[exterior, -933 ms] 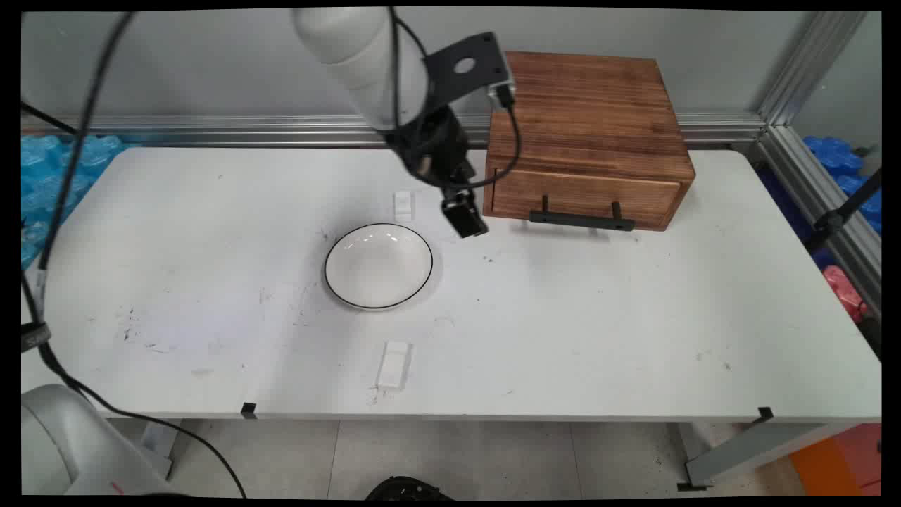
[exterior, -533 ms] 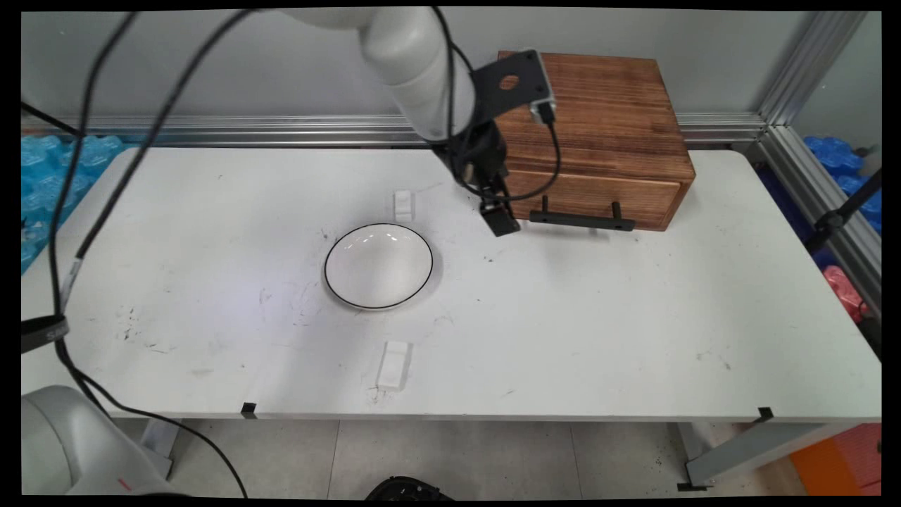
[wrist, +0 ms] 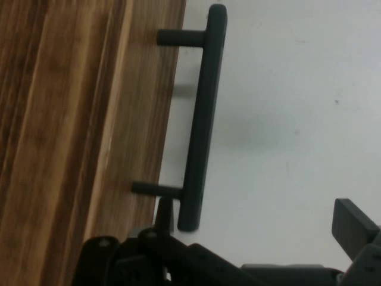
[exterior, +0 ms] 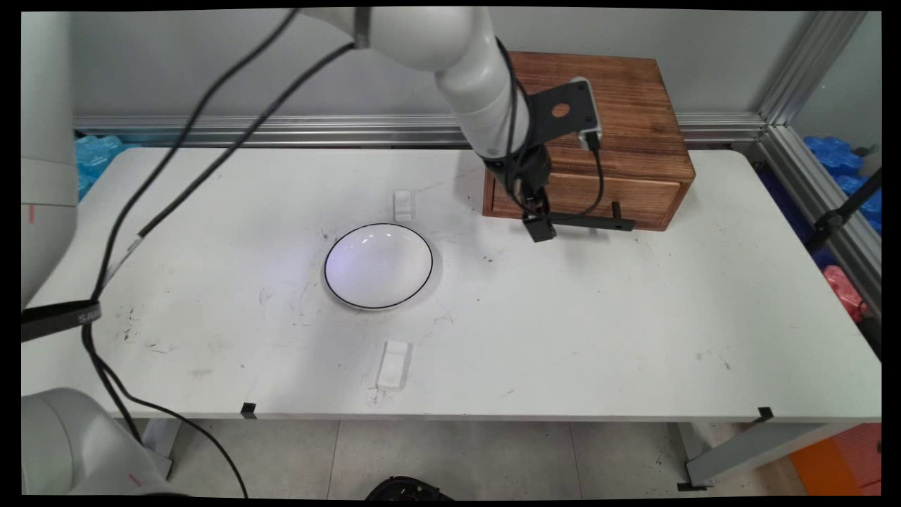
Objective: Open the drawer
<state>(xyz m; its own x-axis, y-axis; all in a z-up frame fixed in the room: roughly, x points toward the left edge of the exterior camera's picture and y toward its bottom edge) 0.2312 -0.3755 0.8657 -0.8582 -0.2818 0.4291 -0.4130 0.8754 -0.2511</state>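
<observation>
At the drawer front, your end effector (exterior: 540, 229) is hovering.
Its fingers (wrist: 355, 225) are spreading wide, empty, straddling the near end of the black handle (wrist: 200, 119) of the wooden drawer box (exterior: 598, 134) sitting on the surface (exterior: 633, 317).

The box (exterior: 591, 134) stands at the table's (exterior: 633, 317) back right; the bowl (exterior: 378, 266) sits left of it, between two blocks (exterior: 403, 204) (exterior: 394, 365).

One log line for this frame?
gripper: open, at left end of black bar handle | wooden drawer box: shut | white black-rimmed bowl: table centre
</observation>
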